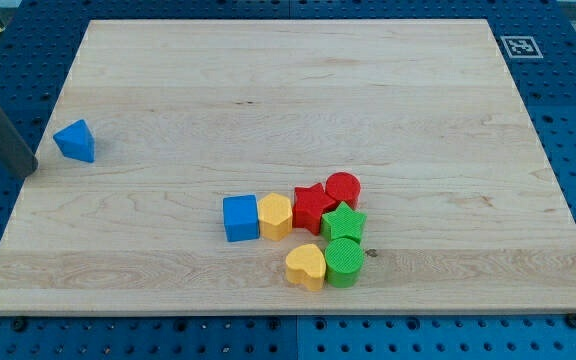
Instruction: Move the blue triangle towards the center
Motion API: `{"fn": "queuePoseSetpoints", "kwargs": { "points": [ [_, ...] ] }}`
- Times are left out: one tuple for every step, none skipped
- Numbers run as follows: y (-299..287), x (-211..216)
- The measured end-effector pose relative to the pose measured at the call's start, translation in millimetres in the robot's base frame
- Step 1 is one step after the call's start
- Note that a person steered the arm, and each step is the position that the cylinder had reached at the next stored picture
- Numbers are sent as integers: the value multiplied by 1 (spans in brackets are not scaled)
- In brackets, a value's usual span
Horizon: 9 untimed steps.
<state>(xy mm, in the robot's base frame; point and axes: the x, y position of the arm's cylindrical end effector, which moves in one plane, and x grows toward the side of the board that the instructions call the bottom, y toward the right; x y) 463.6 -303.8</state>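
The blue triangle (75, 141) lies near the board's left edge, at mid height in the view. My tip (30, 171) is at the end of the dark rod that slants in from the upper left. It rests just off the board's left edge, a short way left of and slightly below the blue triangle, apart from it.
A cluster sits at the lower middle: blue cube (240, 218), yellow hexagon (275, 216), red star (311, 207), red cylinder (343, 188), green star (344, 224), green cylinder (344, 262), yellow heart (306, 266). The wooden board (298, 90) lies on a blue pegboard; a marker tag (519, 46) is at upper right.
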Motion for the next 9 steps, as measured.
{"fn": "queuePoseSetpoints", "kwargs": {
  "points": [
    [24, -42],
    [90, -94],
    [118, -106],
    [110, -107],
    [62, -105],
    [0, -75],
    [0, -75],
    [-1, -64],
    [-1, -60]
  ]
}}
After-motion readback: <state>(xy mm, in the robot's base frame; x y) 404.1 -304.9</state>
